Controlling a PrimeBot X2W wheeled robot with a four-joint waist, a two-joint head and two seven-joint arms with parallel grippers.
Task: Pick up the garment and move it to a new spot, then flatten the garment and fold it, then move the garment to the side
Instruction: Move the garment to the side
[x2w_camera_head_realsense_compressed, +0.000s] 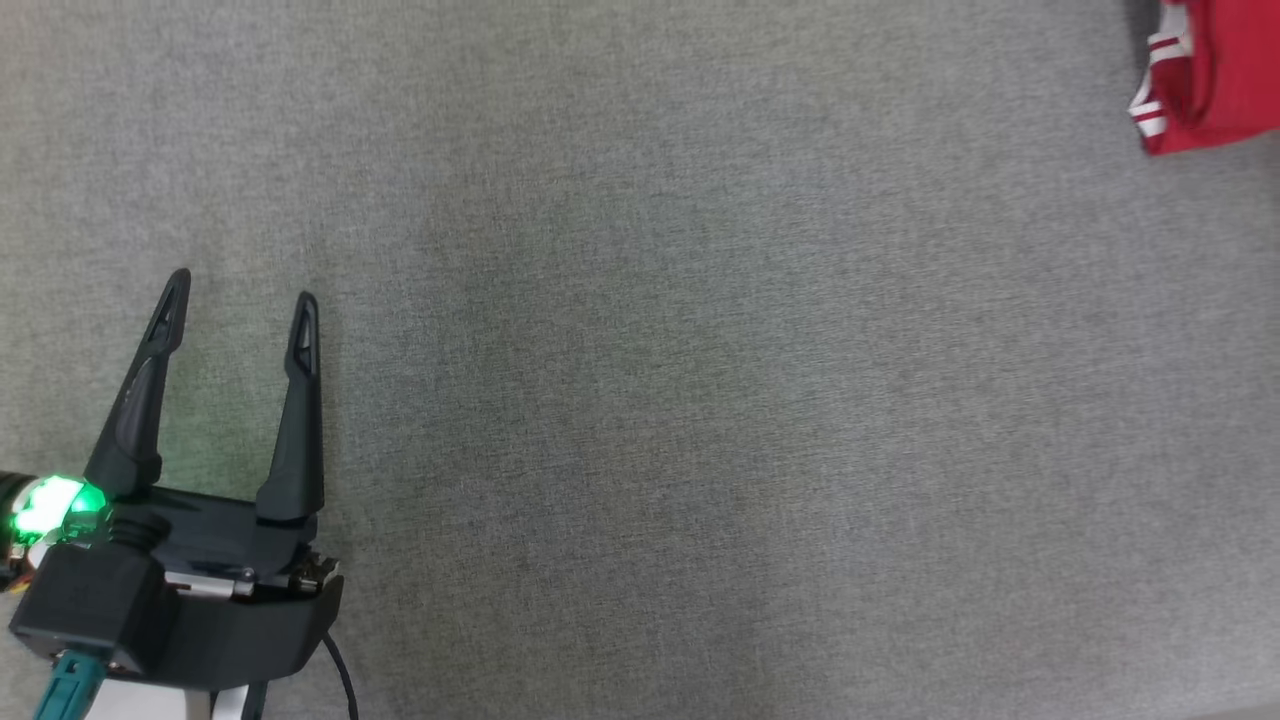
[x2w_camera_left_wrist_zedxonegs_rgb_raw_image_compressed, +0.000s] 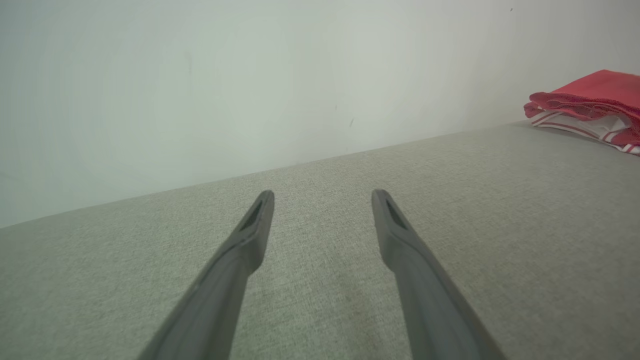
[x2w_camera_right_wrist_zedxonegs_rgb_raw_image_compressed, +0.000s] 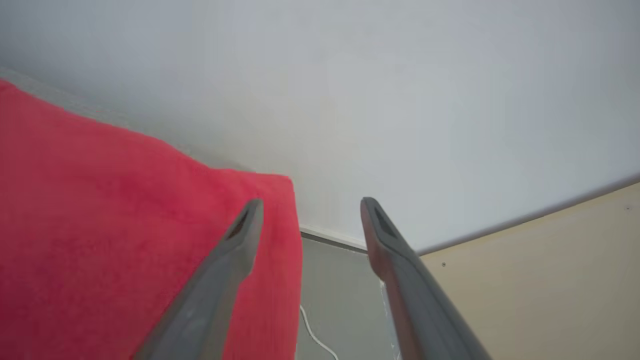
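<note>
Grey woven cloth covers the desk (x2w_camera_head_realsense_compressed: 700, 400), and most of it lies bare across the head view. The red garment (x2w_camera_head_realsense_compressed: 1215, 75), white-striped at its trim, sits in the upper right corner of that frame as a compact, layered bundle, part of it cut off by the frame's edge.

The left hand (x2w_camera_head_realsense_compressed: 243, 287) rests at the lower left with its fingers spread wide and nothing between them, well apart from the garment. In the right wrist view the right hand (x2w_camera_right_wrist_zedxonegs_rgb_raw_image_compressed: 311, 201) also shows its fingers apart. One finger crosses the red fabric on the left of the frame, the other stands over the gap beyond the desk's edge. Nothing is pinched between them, and I cannot tell whether the finger touches the cloth.

Judging by the neat bundle off at the side, the last step, moving the garment aside, looks all but finished. The next move would call for lifting the right hand straight clear, so that no finger snags and drags open a fold.
</note>
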